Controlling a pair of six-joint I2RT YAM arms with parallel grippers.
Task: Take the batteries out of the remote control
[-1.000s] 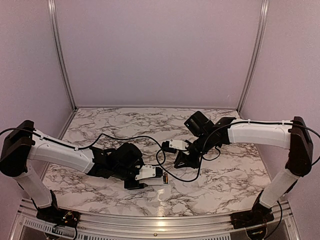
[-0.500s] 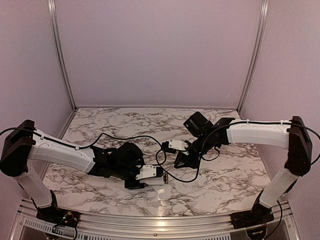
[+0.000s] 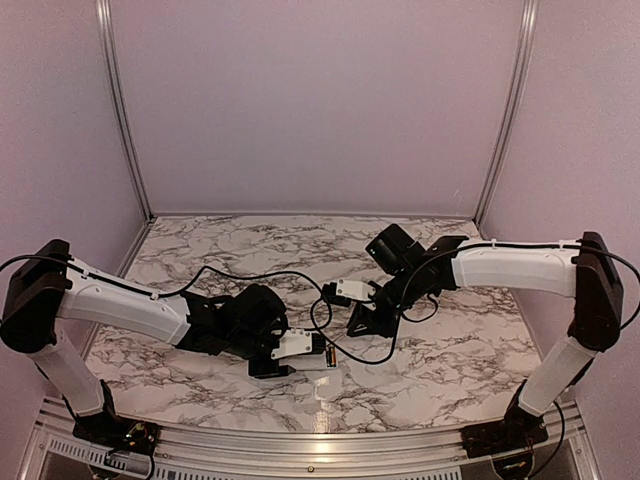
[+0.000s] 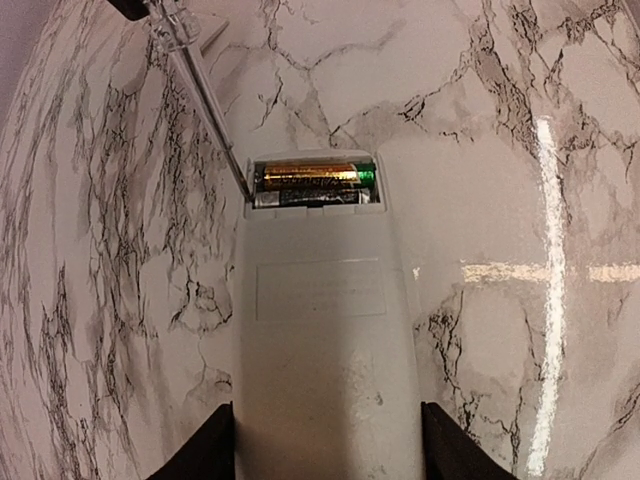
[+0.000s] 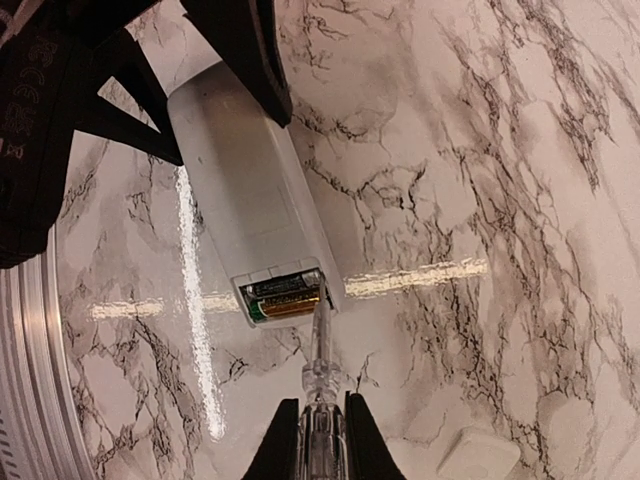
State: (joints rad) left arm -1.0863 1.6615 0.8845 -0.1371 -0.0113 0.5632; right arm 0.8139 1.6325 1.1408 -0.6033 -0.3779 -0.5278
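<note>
The white remote control (image 4: 325,330) lies flat on the marble, back face up. My left gripper (image 4: 327,425) is shut on its sides, one black finger against each long edge. At the far end the compartment is uncovered and the batteries (image 4: 310,175) lie in it side by side, the gold one outermost. My right gripper (image 5: 320,405) is shut on a clear-handled screwdriver (image 5: 320,350), whose tip touches the corner of the compartment beside the batteries (image 5: 287,295). From above, the remote control (image 3: 298,347) lies between the two grippers.
A small flat white cover piece (image 5: 480,455) lies on the marble close to my right gripper. A black cable (image 3: 330,325) loops over the table between the arms. Purple walls enclose the table on three sides.
The right arm has edged slightly left, toward the remote. The left arm and the remote have not moved.
</note>
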